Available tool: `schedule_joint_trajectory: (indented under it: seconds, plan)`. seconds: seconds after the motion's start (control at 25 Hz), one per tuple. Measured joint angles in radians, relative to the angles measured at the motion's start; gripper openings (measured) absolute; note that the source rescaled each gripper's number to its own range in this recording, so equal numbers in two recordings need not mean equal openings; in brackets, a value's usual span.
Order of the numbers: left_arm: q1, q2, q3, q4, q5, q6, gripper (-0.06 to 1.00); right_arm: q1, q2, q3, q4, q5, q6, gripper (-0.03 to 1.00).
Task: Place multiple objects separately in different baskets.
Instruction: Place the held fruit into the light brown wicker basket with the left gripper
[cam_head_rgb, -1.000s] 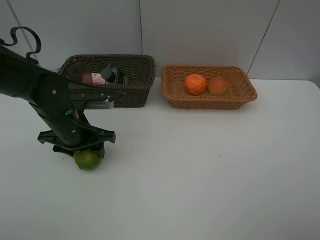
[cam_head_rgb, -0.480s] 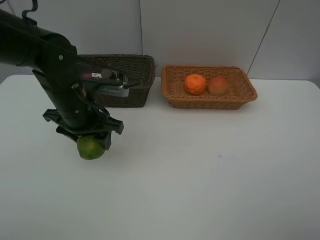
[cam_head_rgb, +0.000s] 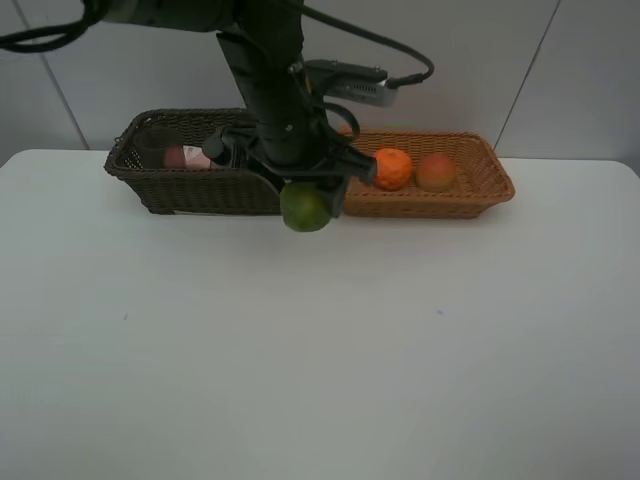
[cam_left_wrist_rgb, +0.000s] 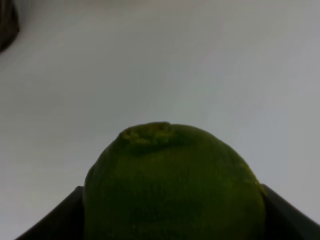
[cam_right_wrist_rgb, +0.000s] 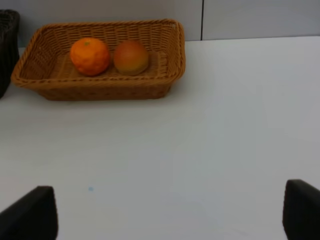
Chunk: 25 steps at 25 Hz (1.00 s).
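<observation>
Here, green citrus carried toward the fruit basket.
The left end effector (cam_head_rgb: 305, 196) was clamped on the green citrus (cam_head_rgb: 306, 208), holding it clear above the bench (cam_head_rgb: 400, 340) near the back edge, between the dark brown basket (cam_head_rgb: 190, 185) and the light tan basket (cam_head_rgb: 470, 195). The tan one already held the orange (cam_head_rgb: 391, 168) and the peach-like fruit (cam_head_rgb: 436, 171), so the citrus likely belonged there. The right end effector (cam_right_wrist_rgb: 170, 212) stood apart, holding nothing, pointed toward that basket.

No text, label, brand, number or sign can be read on anything in these views, and the bottle in the dark basket (cam_head_rgb: 200, 185) is too small for lettering to be made out.
</observation>
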Motion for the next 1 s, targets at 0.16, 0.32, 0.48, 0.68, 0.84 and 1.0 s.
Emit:
schedule_joint_trajectory:
  seconds: [0.16, 0.32, 0.48, 0.68, 0.84, 1.0]
  plan:
    - [-0.005, 0.094, -0.190, 0.004, -0.004, 0.001, 0.76, 0.000, 0.000, 0.000, 0.000, 0.000, 0.000, 0.96]
    - [-0.005, 0.152, -0.271, 0.019, -0.132, 0.001, 0.76, 0.000, 0.000, 0.000, 0.000, 0.000, 0.000, 0.96]
    - [0.006, 0.193, -0.277, 0.035, -0.338, 0.001, 0.76, 0.000, 0.000, 0.000, 0.000, 0.000, 0.000, 0.96]
    - [0.030, 0.262, -0.277, 0.103, -0.501, 0.001, 0.76, 0.000, 0.000, 0.000, 0.000, 0.000, 0.000, 0.96]
    - [0.058, 0.319, -0.277, 0.125, -0.563, 0.001, 0.76, 0.000, 0.000, 0.000, 0.000, 0.000, 0.000, 0.96]
    - [0.071, 0.368, -0.277, 0.128, -0.591, 0.001, 0.76, 0.000, 0.000, 0.000, 0.000, 0.000, 0.000, 0.96]
